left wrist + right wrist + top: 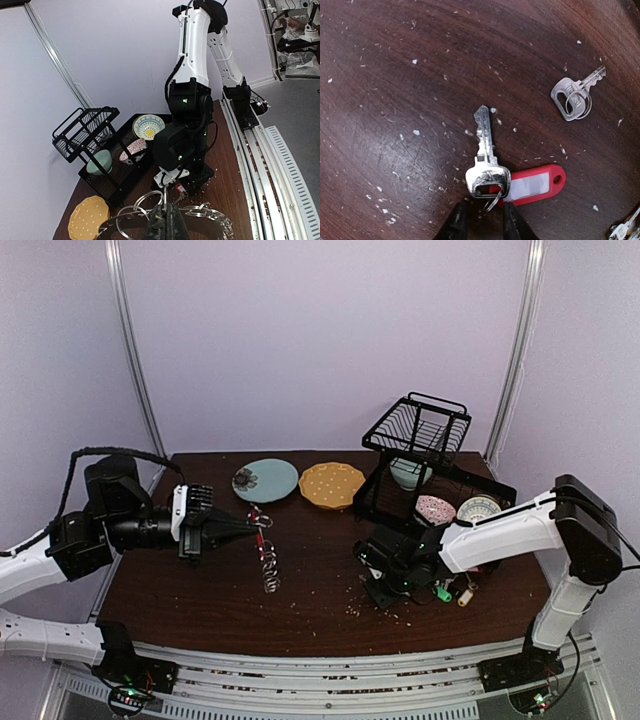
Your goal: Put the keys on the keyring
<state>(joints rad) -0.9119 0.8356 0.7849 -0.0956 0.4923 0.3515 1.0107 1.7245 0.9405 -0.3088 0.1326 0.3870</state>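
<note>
Left fingers (258, 524) clenched on keyring (268, 558), held above bench (310, 580) | right fingers (480, 222) parted, straddling tagged key's (486, 159) small ring, nothing gripped | second key (575, 95) nearby | advice: pinch bow squarely, avoid red tag (532, 184).

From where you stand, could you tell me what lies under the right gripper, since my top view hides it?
Observer: A key with a red tag lies flat on the table. Its small ring sits between the fingertips of the right gripper.
Operator: Is the key gripped yet?
Observer: It seems not. The jaws stand apart, with a gap beside the ring.
Operator: Is another key nearby?
Observer: Yes, a second key with its own small ring lies apart from the first, beyond the tag.
</note>
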